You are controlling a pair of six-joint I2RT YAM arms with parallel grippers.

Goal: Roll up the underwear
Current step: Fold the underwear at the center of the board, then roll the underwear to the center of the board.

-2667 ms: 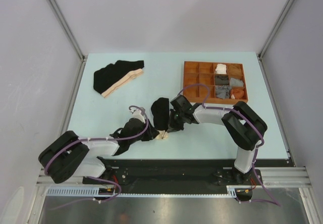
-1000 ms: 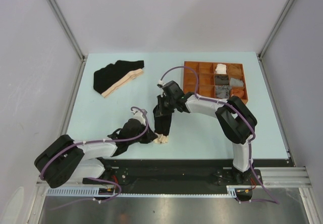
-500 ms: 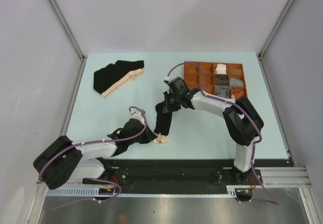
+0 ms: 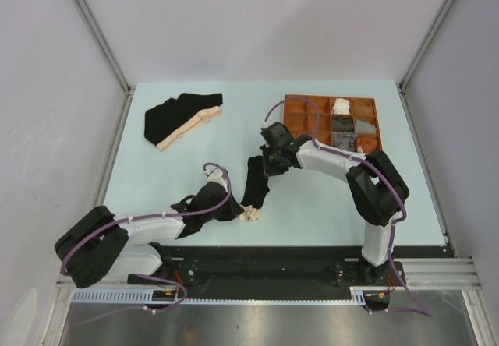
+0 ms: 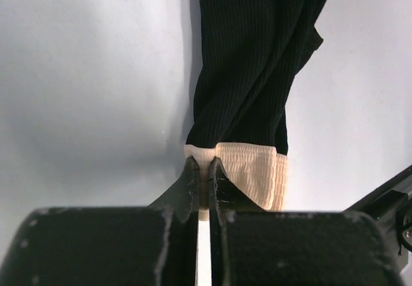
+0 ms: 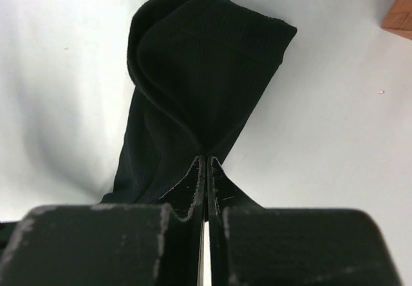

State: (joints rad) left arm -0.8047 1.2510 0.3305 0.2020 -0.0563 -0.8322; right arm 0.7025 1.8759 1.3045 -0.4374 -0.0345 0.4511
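In wrist views, left pincer (image 5: 201, 170) clamps the brief's (image 5: 251, 60) waistband (image 5: 248, 170), right pincer (image 6: 206, 163) its fold (image 6: 199, 60).

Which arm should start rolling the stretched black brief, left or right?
Probably right. The right gripper is shut on the folded-over black end of the brief and could roll it toward the waistband, which the left gripper clamps as an anchor.
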